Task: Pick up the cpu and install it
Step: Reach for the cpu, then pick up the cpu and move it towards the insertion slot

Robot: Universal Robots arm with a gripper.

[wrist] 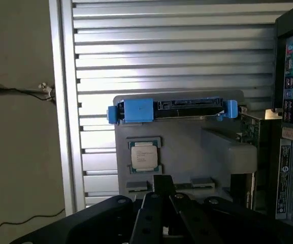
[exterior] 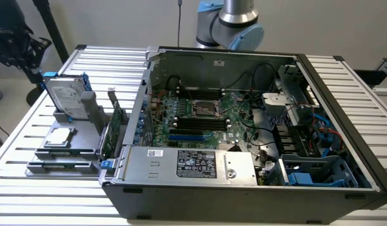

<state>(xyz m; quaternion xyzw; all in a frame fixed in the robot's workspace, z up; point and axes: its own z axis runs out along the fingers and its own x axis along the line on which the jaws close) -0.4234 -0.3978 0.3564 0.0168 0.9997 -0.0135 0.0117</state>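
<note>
While the cpu [exterior: 58, 137] lies flat in its recess on the gray holder [exterior: 84, 141], at the exterior view's left of the open case [exterior: 244, 200], the gripper [wrist: 164, 182] hangs apart from it, jaws pressed together and empty. A hard drive [exterior: 67, 96] stands on edge on the same holder, near the cpu.

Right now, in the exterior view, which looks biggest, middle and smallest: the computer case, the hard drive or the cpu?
1. computer case, by far the largest
2. hard drive, standing upright
3. cpu, smallest, lying flat
</note>
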